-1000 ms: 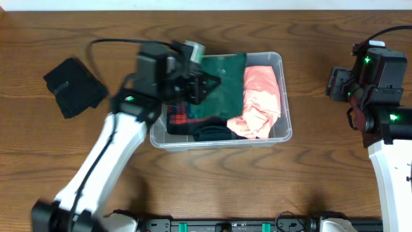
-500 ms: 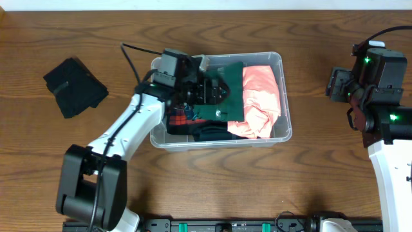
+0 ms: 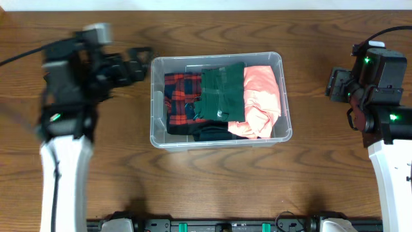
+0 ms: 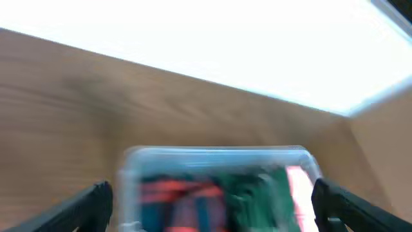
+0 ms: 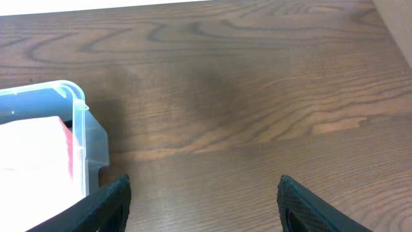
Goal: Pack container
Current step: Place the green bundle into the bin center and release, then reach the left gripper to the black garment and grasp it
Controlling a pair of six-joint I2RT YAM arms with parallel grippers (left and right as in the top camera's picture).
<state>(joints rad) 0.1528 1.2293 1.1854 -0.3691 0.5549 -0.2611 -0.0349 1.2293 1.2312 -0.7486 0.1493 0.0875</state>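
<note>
The clear container [image 3: 219,144] sits mid-table, holding a red plaid cloth [image 3: 179,95], a dark green cloth [image 3: 223,94] and a salmon-pink cloth [image 3: 264,96]. Just outside its left wall hovers my left gripper [image 3: 143,62], blurred by motion, open and empty. In the blurred left wrist view the container [image 4: 215,154] lies ahead between the spread fingers [image 4: 90,201] of the left gripper [image 4: 211,187]. My right gripper [image 3: 336,82] stays to the right of the bin. In the right wrist view the right gripper [image 5: 205,183] is open over bare wood, with the container's corner [image 5: 78,113] at the left.
A darker cloth [image 3: 207,133] lies under the others at the bin's front. The left arm [image 3: 64,129] covers the table's left side. The table's far edge [image 3: 206,8] runs along the top.
The left gripper opened, left the green cloth in the container between the plaid and pink cloths, and swung back out to the left. The right arm has not moved.
</note>
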